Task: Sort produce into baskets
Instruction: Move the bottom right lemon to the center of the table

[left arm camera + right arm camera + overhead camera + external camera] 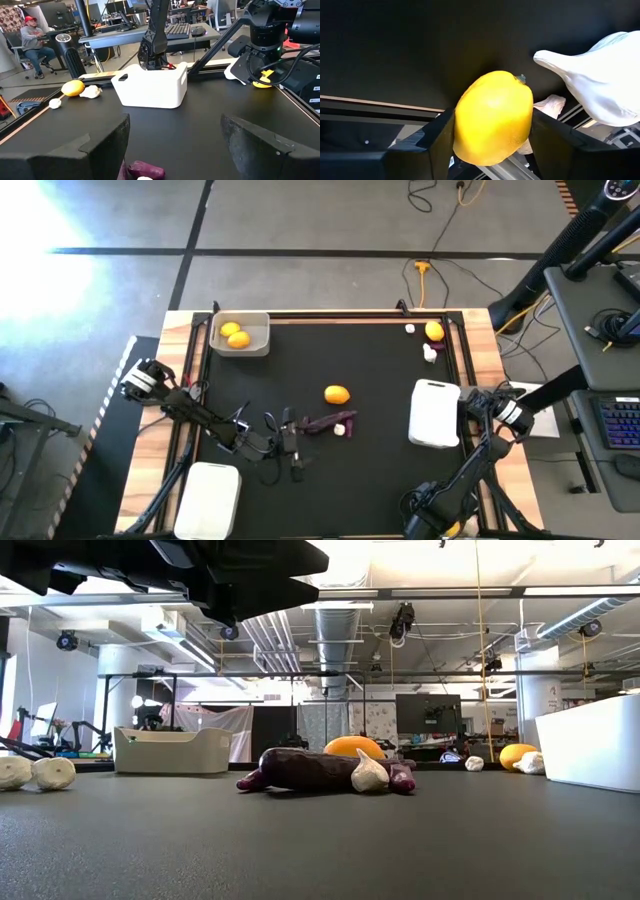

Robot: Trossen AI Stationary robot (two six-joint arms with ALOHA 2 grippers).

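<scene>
My left gripper [295, 445] is open just left of a dark purple eggplant [325, 421] and a white garlic bulb [341, 430]; the eggplant's end shows between its fingers in the left wrist view [145, 170]. My right gripper [452, 525] is at the table's near right edge, shut on a yellow citrus [492, 120]. Another citrus [337, 394] lies mid-table. A citrus [434, 331] and garlic bulbs [430, 352] lie at the far right. Three pale baskets stand far left [262, 340] with two citruses inside, right [435, 413] and near left [208, 498]. My right gripper pinches the citrus by two opposite sides [462, 125] between its two fingers [432, 142]. The fruit fills the gap between them. It also shows under the gripper in the left wrist view [262, 83]; whether it is clear of the table I cannot tell.
A white object [600, 85] sits close beside the held citrus. Two garlic bulbs [50, 772] show at the left of the low view. The table's raised rail [465, 370] runs along its edges. A person [35, 37] sits in the room beyond the table.
</scene>
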